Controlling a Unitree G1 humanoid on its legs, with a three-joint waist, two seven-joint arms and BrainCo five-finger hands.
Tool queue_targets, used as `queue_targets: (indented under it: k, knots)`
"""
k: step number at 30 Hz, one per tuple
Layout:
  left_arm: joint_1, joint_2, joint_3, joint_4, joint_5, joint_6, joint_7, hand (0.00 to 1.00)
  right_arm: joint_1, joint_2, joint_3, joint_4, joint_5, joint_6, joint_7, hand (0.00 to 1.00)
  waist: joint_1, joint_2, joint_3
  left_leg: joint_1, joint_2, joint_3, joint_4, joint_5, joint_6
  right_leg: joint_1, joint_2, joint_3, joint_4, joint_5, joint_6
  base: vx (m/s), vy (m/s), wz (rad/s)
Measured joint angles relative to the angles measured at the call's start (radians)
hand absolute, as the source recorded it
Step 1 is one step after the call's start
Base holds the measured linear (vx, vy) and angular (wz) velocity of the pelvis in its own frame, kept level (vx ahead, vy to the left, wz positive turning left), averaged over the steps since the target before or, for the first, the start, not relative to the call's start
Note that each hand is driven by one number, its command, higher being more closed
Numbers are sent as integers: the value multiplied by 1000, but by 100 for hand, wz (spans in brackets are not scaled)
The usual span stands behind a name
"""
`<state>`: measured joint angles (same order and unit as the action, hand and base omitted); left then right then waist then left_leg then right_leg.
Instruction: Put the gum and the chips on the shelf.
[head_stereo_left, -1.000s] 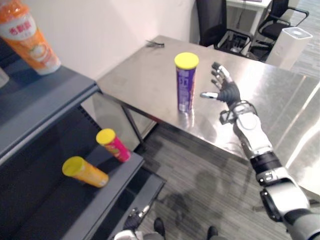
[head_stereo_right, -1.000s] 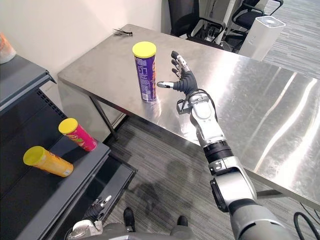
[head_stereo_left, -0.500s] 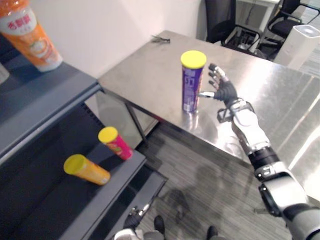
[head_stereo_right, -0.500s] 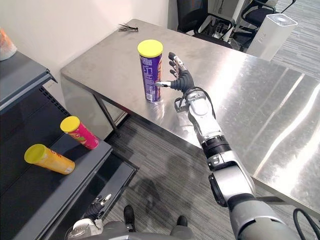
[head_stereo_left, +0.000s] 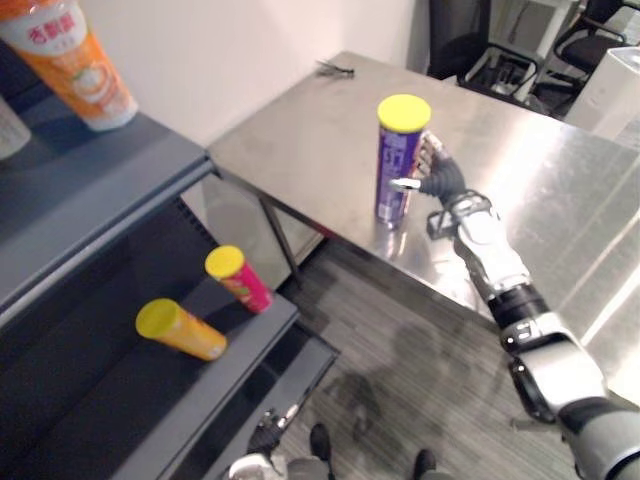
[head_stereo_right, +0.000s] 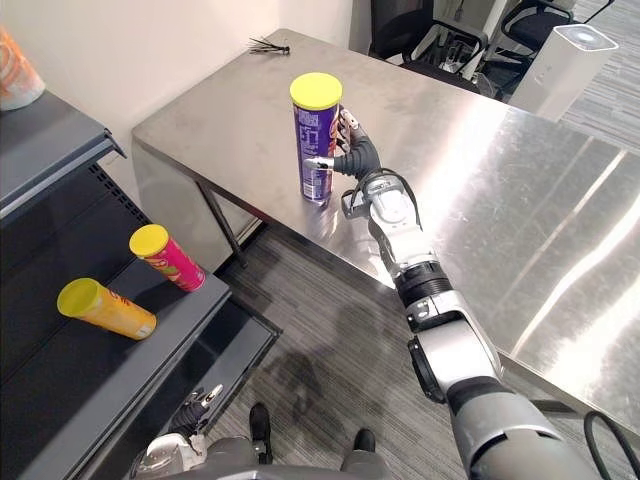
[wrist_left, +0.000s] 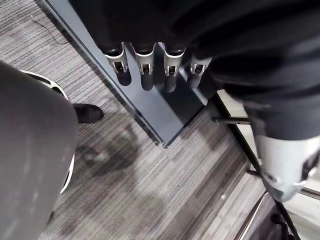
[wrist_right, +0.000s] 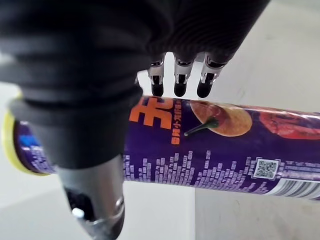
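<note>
— Where was the chips can (head_stereo_left: 400, 160)?

— Upright on the counter (head_stereo_left: 300, 130), near the front edge. It was a tall purple cylinder with a flat yellow lid. The counter was brushed steel with a dull sheen.

— And the right robot hand (head_stereo_right: 358, 160)?

— In the head views it sat close against the can, with the thumb across the near side and the fingers reaching past the far side. Its own wrist view added something those could not show. The fingers (wrist_right: 179, 82) ran straight, dark tips just over the glossy printed wall, not curled round it. So the hand was unclenched and flanked the can without gripping it. Whether the thumb touched, I could not tell.

— The other one?

— The left robot hand (wrist_left: 144, 62) hung low by the foot of the shelf (head_stereo_left: 110, 185). Its wrist view showed silver fingers straight and relaxed, holding nothing, above grey ribbed carpet (wrist_left: 150, 190).

— What lay on the shelf?

— The head views showed flat, dark grey metal boards. On the lower board two yellow-lidded tubes stood upright, an orange tube (head_stereo_left: 185, 333) and a pink tube (head_stereo_left: 240, 280), near each other but apart. An orange-and-white bottle (head_stereo_left: 75, 60) stood on the upper board.
</note>
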<state>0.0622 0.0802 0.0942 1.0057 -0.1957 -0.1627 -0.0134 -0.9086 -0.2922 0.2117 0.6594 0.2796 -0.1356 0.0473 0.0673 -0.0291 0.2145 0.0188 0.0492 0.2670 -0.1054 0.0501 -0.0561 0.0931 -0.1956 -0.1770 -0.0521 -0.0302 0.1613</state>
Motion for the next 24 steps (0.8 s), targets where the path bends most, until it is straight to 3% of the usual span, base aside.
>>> queue_targets:
  k: [6,7,24]
  knots:
    - [1,-3,13,-10,0,1,7,0,-17,22,-5,27,0,2,-8,0,4,0,7,-2,0,-5,0,0,0,1,1,-9,0,0,0,8,-10,3]
    - [1,-3,13,-10,0,0,7,0,-17,32,-6,28,0,2,-13,100,4,0,7,-3,0,-7,0,0,0,1,1,-11,1,0,0,0,0,0]
    - [2,-4,13,-12,-37,2,10,0,-35,57,-16,55,-4,7,-36,100,3,4,11,-12,0,-25,0,5,-4,0,1,-35,4,0,0,-9,-9,3]
